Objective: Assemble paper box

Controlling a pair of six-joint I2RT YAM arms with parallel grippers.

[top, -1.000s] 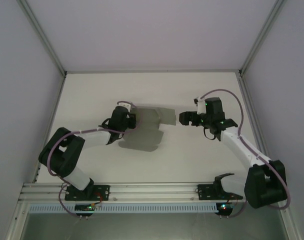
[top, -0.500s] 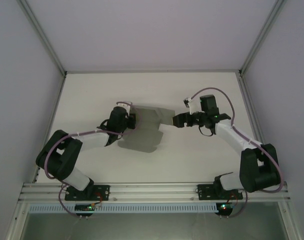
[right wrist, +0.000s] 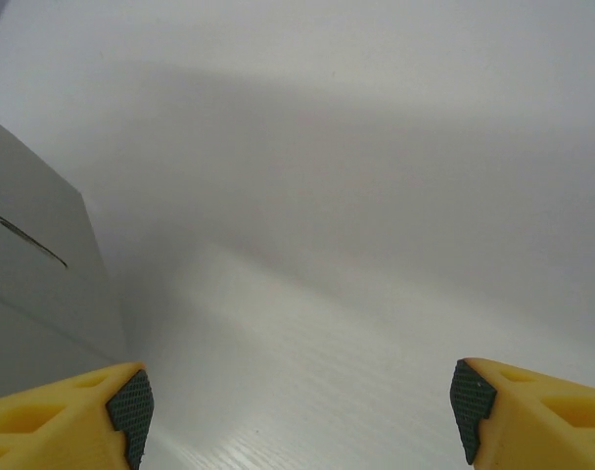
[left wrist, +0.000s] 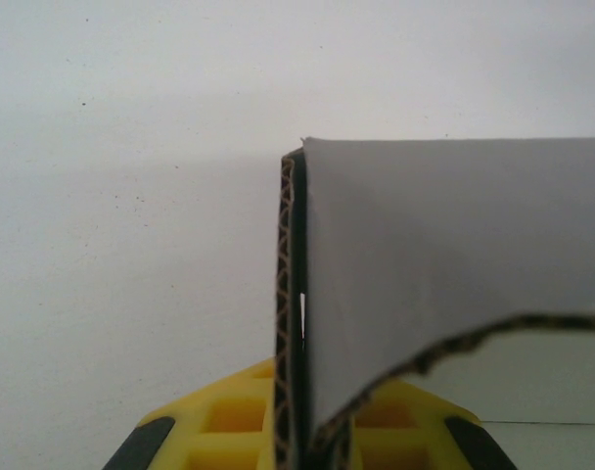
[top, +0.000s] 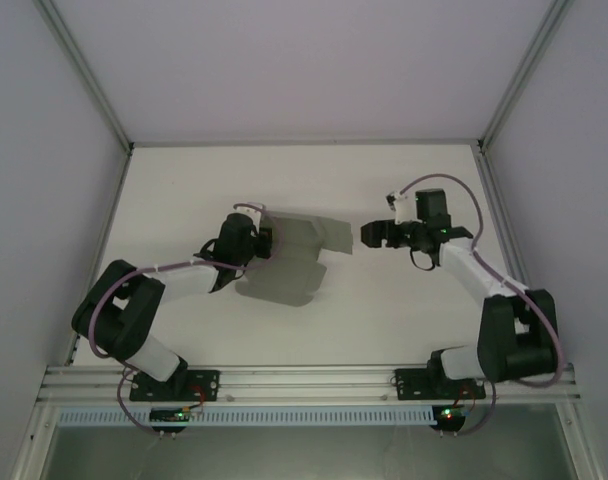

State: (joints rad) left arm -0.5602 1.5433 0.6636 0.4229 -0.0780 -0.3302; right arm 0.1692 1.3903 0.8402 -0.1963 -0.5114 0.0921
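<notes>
The paper box (top: 292,255) is a grey die-cut cardboard sheet, partly folded and lifted off the white table at the centre. My left gripper (top: 262,240) is shut on the sheet's left edge. In the left wrist view the corrugated edge (left wrist: 284,313) stands upright between the yellow fingers (left wrist: 219,421), with a grey panel (left wrist: 454,245) folding off to the right. My right gripper (top: 367,235) hangs open just right of the sheet's right flap (top: 334,233), apart from it. A corner of that flap (right wrist: 33,284) with a slit shows in the right wrist view, left of the open pads (right wrist: 131,403).
The white table (top: 384,310) lies inside a frame with white walls. An aluminium rail (top: 304,380) runs along the near edge, carrying both arm bases. Metal posts stand at the back corners (top: 481,145).
The right gripper reached left to the sheet's right flap half a second ago and has drawn back to the right, open. The left gripper keeps its hold, and the sheet has barely shifted.
</notes>
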